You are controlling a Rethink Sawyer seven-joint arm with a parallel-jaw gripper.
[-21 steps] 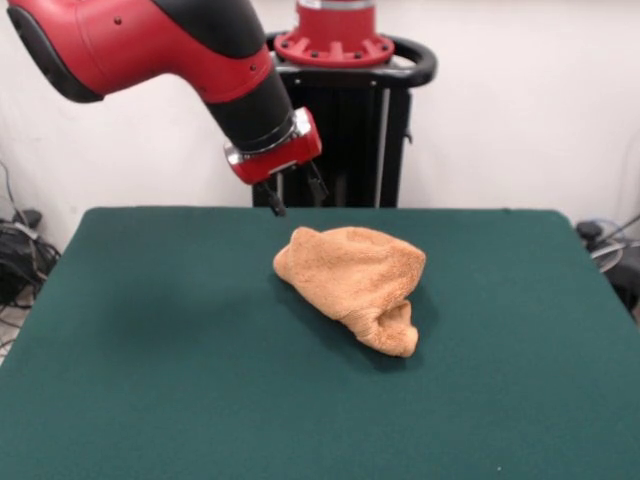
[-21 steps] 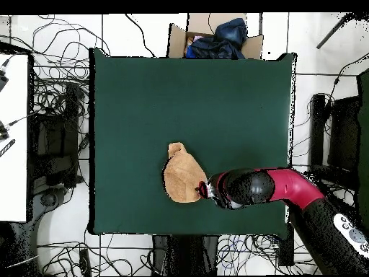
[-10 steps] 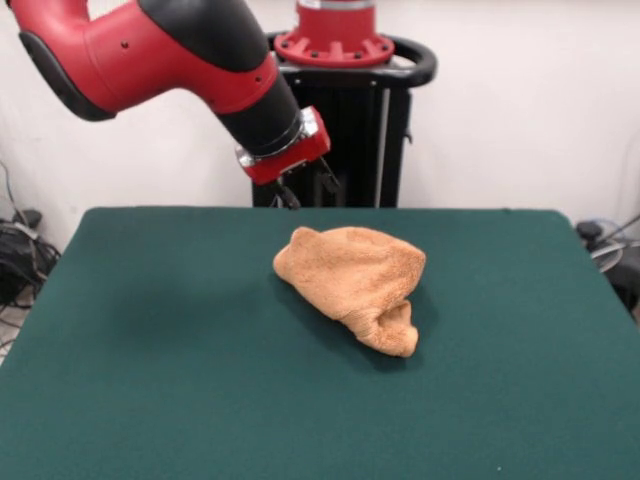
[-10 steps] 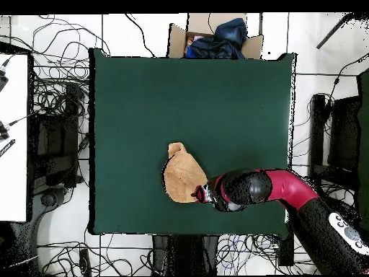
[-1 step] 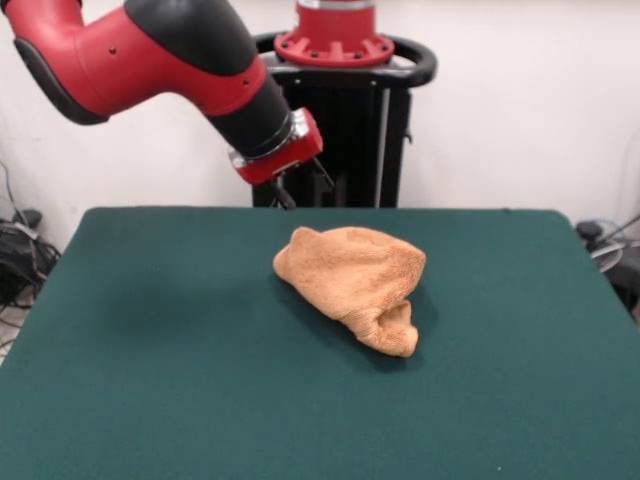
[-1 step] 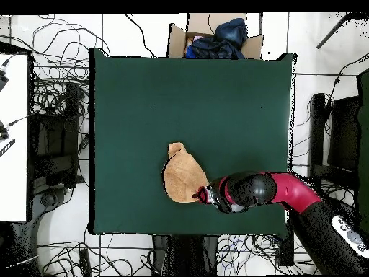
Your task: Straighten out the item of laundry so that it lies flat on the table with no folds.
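Note:
The item of laundry (image 5: 355,280) is a small orange-tan towel, bunched into a rumpled heap with folds, a little beyond the middle of the green table (image 5: 150,350). In the overhead view the towel (image 6: 182,177) lies in the lower middle of the table (image 6: 216,101). My gripper (image 5: 303,188) hangs in the air above the table, behind and above the towel, apart from it. Its fingers stand open with nothing between them. From overhead the gripper (image 6: 199,194) sits by the towel's lower right edge.
A cardboard box (image 6: 216,37) with dark blue cloth stands just past the table's top edge in the overhead view. Cables lie on the floor all round. A white surface (image 6: 13,137) stands at the left. The black pedestal (image 5: 340,130) rises behind the gripper.
The gripper has risen a little and shifted slightly right in the front view, then eased back. The towel has not moved.

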